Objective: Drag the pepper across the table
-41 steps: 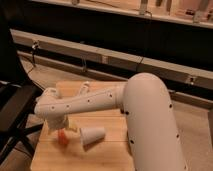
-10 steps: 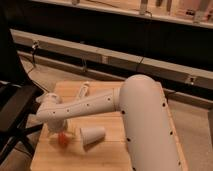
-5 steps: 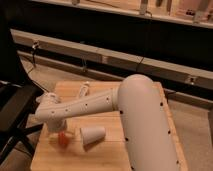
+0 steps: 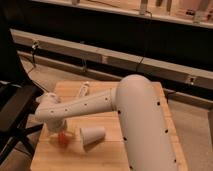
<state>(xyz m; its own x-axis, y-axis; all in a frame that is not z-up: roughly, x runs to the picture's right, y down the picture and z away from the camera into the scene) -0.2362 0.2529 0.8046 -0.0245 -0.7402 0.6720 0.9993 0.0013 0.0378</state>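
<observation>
The small orange-red pepper (image 4: 62, 139) lies on the light wooden table (image 4: 102, 156) near its front left part. My gripper (image 4: 58, 131) hangs from the white arm's wrist straight down onto the pepper, and the wrist hides most of it. Only the pepper's lower end shows below the gripper. The gripper is open and does not hold the pepper.
A white paper cup (image 4: 93, 135) lies on its side just right of the pepper. A small pale object (image 4: 82, 91) lies near the table's far edge. A dark chair (image 4: 15, 117) stands left of the table. My bulky white arm (image 4: 142, 120) covers the table's right half.
The arm's upper part has swung a little and the wrist has sunk slightly. The pepper and the cup stay at almost the same spots.
</observation>
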